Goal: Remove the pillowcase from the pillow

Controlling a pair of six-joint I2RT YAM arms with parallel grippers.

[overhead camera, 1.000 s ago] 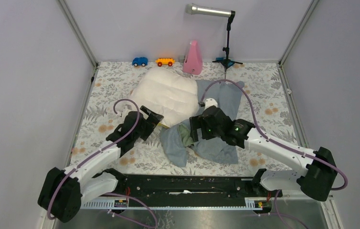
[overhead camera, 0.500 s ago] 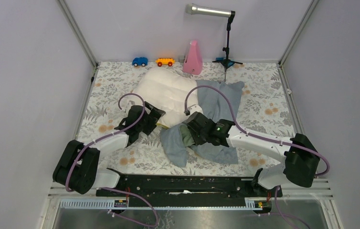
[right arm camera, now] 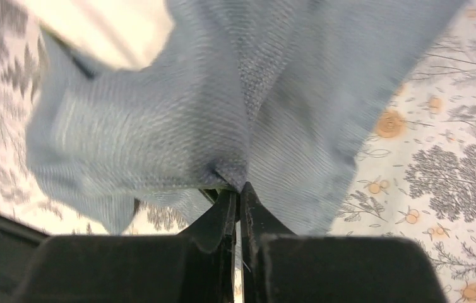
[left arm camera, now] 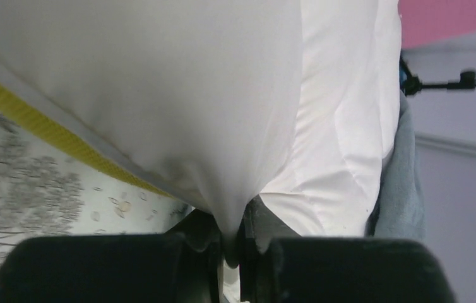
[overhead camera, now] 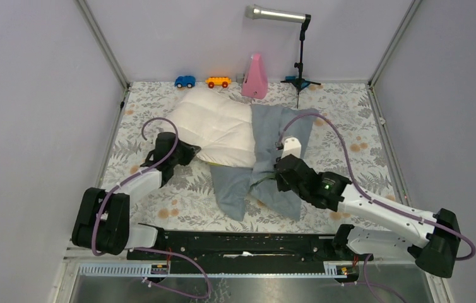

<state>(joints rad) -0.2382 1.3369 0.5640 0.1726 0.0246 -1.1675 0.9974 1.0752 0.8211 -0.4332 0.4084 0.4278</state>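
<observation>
Left gripper (left arm camera: 230, 243) pinched shut on fold of cream pillow (overhead camera: 216, 126), at pillow's near-left corner. Pillow spreads ahead of fingers, toward far right. Right gripper (right arm camera: 237, 196) clamped tight on bunched pillowcase (overhead camera: 286, 136). Cloth fans ahead and to both sides, long axis near-to-far, left edge touching pillow. Bare floral table (overhead camera: 362, 151) lies right of right gripper.
</observation>
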